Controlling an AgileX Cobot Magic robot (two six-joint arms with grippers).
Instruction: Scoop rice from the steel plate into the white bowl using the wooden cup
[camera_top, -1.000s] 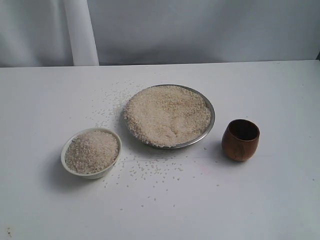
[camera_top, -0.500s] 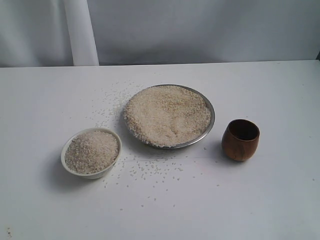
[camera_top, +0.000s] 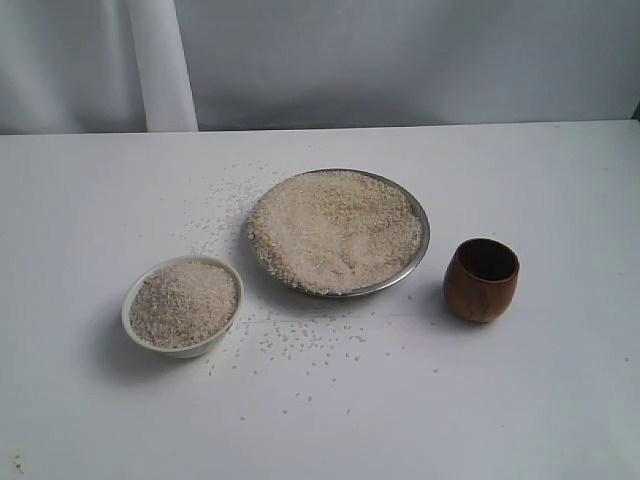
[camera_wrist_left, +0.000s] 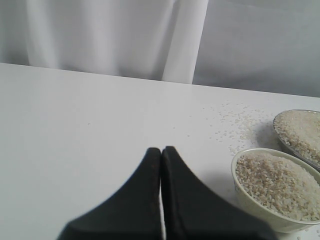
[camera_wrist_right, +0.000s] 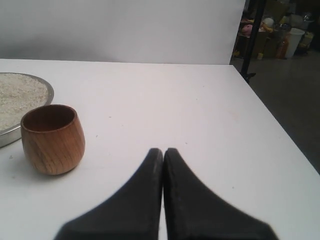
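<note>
Wooden cup (camera_top: 481, 281) stands upright, mouth up, beside steel plate (camera_top: 410, 268)

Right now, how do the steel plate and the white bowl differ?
The steel plate is shiny metal; the white bowl is matte cream-white. The steel plate is wide and shallow; the white bowl is narrower and deeper. In the exterior view the steel plate sits farther back, mid-scene; the white bowl sits nearer and to the left. Both are round, upright and full of rice.
</note>
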